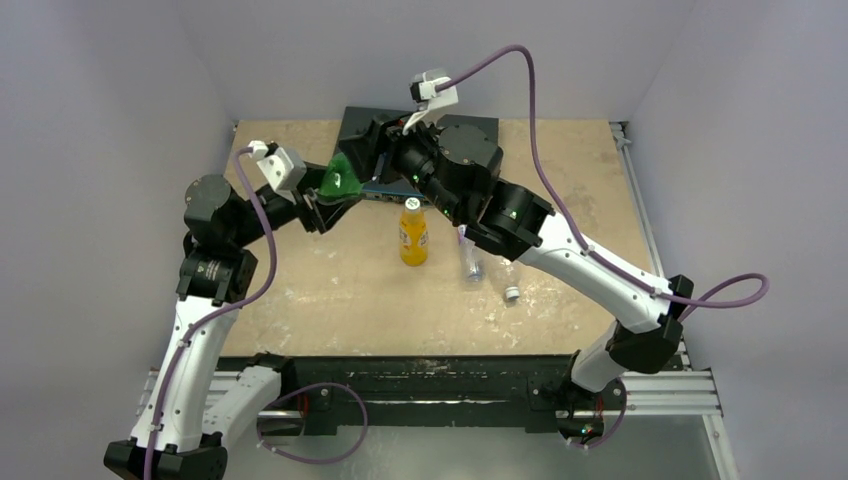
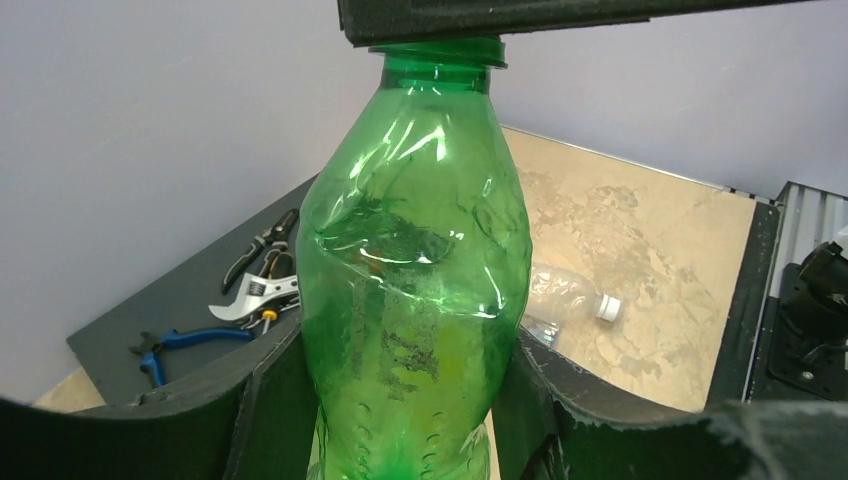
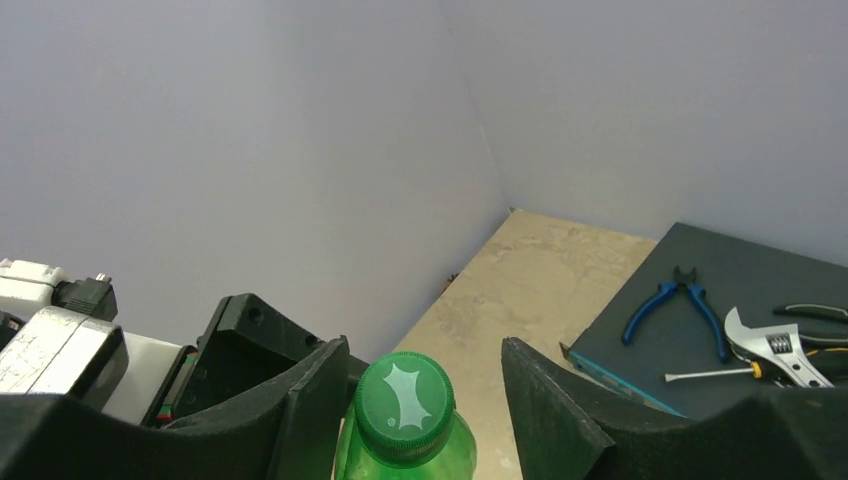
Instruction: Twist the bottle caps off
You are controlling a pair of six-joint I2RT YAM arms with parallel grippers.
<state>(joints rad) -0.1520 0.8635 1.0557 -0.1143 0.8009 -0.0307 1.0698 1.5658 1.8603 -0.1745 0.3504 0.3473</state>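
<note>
The left claw [image 2: 400,410] is clamped on the body of the green bottle [image 2: 415,290], centre frame in the left wrist view. The right claw [image 3: 425,400] stands apart, straddling the dark green cap [image 3: 405,405] at bottom centre. A gap shows on the cap's right side.

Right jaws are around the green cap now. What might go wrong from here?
1. The green cap sits off-centre between the open jaws of the right gripper; closing may shove the neck sideways or slip.
2. The green bottle is dented where the left gripper squeezes it, so it may twist instead of resisting.
3. The upright orange bottle stands near both arms; a swing could topple it.
</note>
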